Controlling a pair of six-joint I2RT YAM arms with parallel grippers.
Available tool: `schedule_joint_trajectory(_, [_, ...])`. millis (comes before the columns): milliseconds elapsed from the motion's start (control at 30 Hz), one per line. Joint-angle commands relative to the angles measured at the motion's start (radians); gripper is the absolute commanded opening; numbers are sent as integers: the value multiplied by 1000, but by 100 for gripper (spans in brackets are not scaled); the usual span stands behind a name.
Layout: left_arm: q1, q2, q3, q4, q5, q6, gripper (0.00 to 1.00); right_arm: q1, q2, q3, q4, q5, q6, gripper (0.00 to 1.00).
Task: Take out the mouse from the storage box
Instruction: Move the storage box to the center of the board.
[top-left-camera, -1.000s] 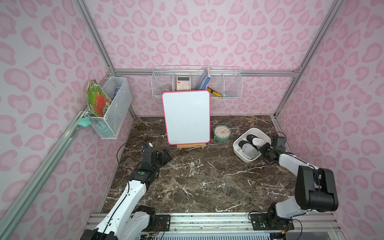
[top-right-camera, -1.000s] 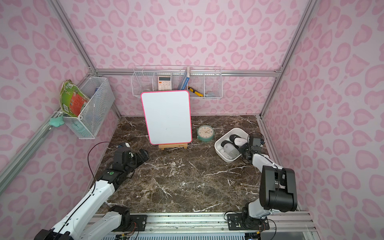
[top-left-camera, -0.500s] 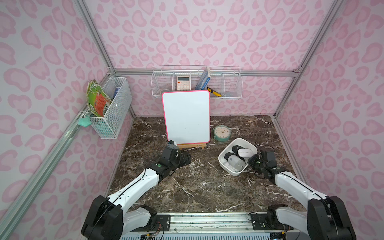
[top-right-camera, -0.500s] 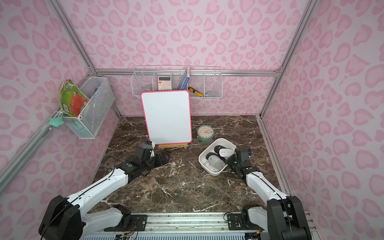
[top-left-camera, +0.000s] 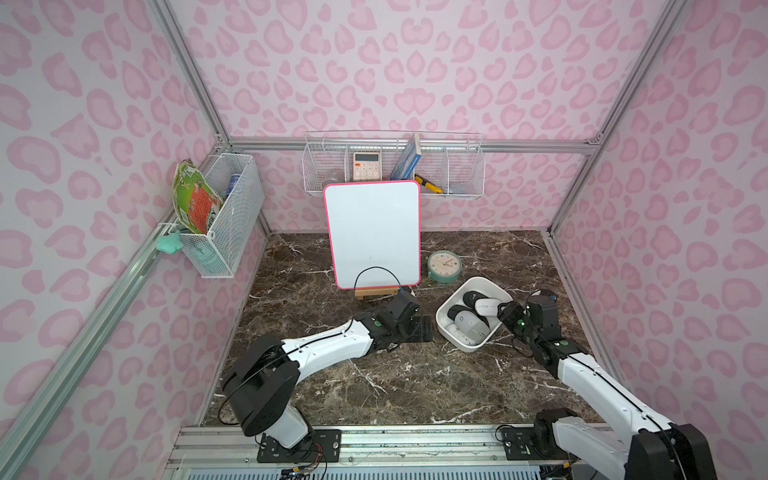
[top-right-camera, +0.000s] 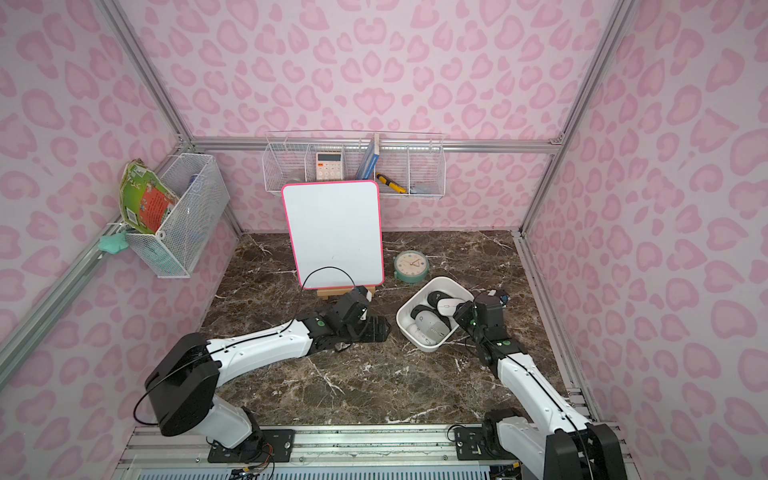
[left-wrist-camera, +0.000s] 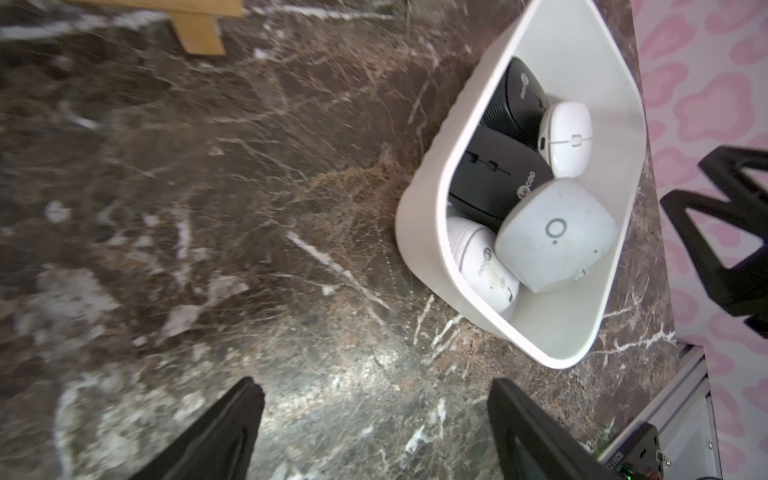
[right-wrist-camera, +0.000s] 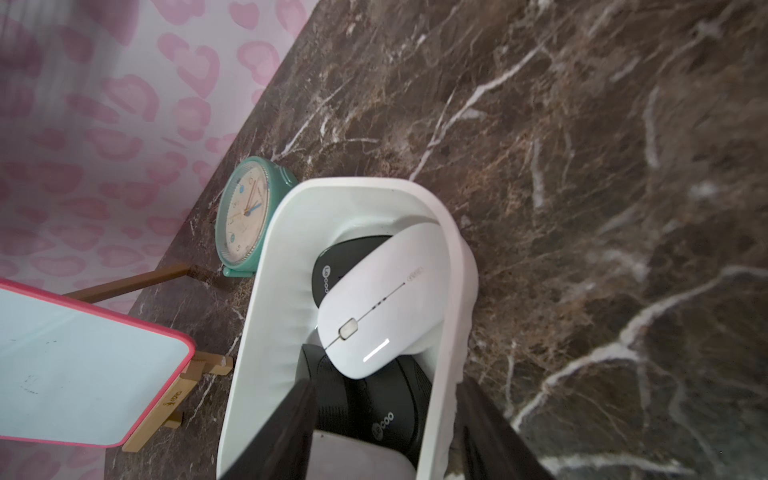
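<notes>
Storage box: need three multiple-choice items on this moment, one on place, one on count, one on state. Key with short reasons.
1. What stands on the tabletop just behind the storage box, toward the back wall?
A. a calculator
B. a mint-green alarm clock
C. a utility knife

2. How many computer mice lie in the storage box?
A. two
B. eight
C. five

3. How is the left pincer?
A. open, nothing between its fingers
B. shut on a black mouse
C. shut on the box rim

Key:
1 B: both top views show the clock on the tabletop by the box's far corner.
2 C: the left wrist view shows two black and three white ones.
3 A: the left wrist view shows its fingers apart over bare tabletop, short of the box.
</notes>
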Motion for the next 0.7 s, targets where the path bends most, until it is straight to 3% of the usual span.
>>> schedule_joint_trajectory(0, [-16, 73, 86, -56, 3, 7, 87, 1, -27, 12, -7, 15, -86, 58])
schedule_joint_trajectory(367, [-18, 301, 296, -196, 22, -10, 70, 6, -139, -25, -6, 1, -167, 61])
schedule_joint_trajectory(667, [32, 231, 191, -219, -47, -14, 52, 17, -147, -39, 22, -22, -208, 67])
